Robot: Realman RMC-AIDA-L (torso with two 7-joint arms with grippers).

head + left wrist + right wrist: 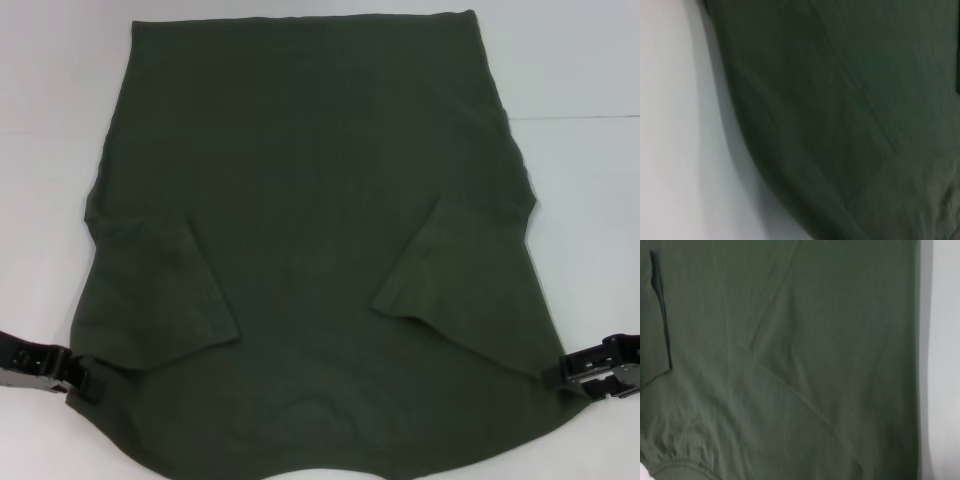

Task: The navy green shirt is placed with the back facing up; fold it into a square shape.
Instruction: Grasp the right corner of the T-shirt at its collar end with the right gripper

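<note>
The white table [590, 70] carries the navy green shirt [310, 200], spread plain side up over most of the surface, both short sleeves folded inward onto the body. The left gripper [88, 378] is clenched on the shirt's near left edge; the right gripper [562, 378] is clenched on its near right edge. Fabric puckers at both grip points.

Dark olive green all over the navy green shirt [310, 200], plain, no print or pattern showing, sleeves the same shade. White, unpatterned on the surface [580, 60]. Black on the left gripper [85, 380] and right gripper [560, 380].
</note>
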